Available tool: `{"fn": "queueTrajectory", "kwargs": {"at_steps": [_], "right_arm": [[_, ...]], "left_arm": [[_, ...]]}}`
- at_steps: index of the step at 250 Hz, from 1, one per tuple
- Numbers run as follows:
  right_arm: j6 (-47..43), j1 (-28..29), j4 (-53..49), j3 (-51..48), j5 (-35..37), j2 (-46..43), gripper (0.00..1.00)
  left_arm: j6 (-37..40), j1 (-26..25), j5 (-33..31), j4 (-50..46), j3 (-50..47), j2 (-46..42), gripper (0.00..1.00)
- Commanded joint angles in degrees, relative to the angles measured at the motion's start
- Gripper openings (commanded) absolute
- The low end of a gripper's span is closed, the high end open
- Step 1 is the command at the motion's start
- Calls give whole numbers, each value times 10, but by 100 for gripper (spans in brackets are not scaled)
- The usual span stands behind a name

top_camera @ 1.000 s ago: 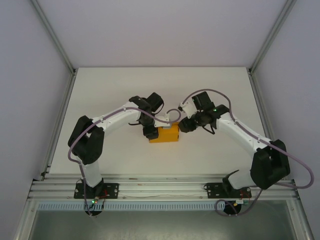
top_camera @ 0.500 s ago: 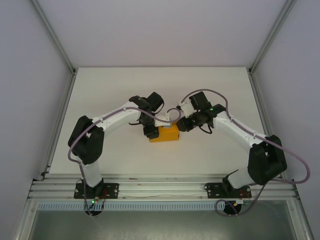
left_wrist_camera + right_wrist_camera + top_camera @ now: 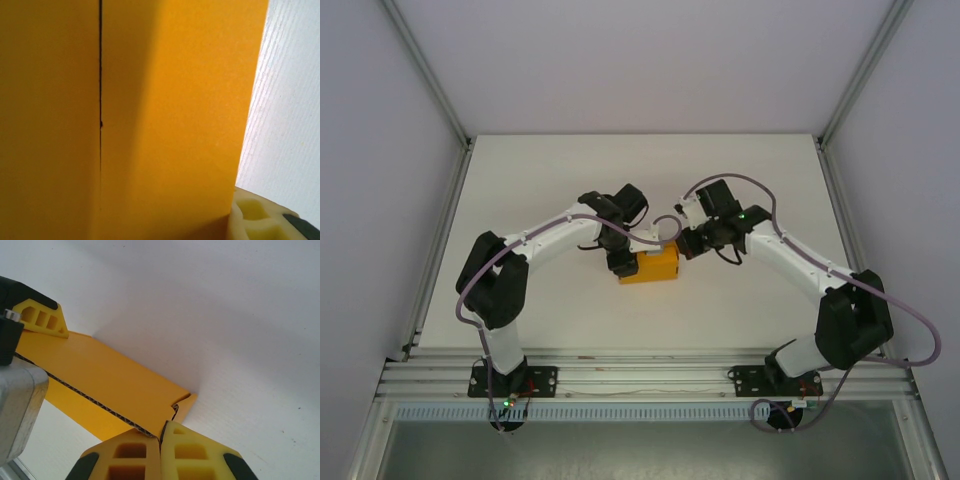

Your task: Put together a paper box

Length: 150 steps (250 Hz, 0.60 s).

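Item: paper box (image 3: pixel 655 268). Bright orange corrugated card, matte and smooth-faced, with fluting exposed along the cut edges in the right wrist view (image 3: pixel 105 372). A fine straight seam runs down one wall (image 3: pixel 165 110).

Shape: low rectangular box.

Position: middle of the white, faintly ribbed table (image 3: pixel 570 180), between the two arms. Long axis runs left to right.

Left gripper (image 3: pixel 620 262): set part-open across the box's left end and holding it, one pale yellow moulded pad (image 3: pixel 252 220) against the card.

Right gripper (image 3: pixel 682 247): at the far right corner, closed tight, its yellow ribbed pads (image 3: pixel 192 450) pinching a thin card edge.
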Motion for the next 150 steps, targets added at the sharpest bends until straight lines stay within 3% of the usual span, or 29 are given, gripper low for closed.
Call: {"fn": "queueTrajectory", "kwargs": {"at_steps": [1, 82, 150], "right_arm": [[73, 37, 30, 16, 7, -4, 0], [320, 54, 152, -59, 94, -43, 0], [242, 66, 254, -172, 93, -49, 0]], "left_arm": [[-14, -7, -6, 22, 14, 7, 41], [-28, -8, -9, 41, 5, 5, 41], [-41, -8, -15, 61, -6, 4, 43]]}}
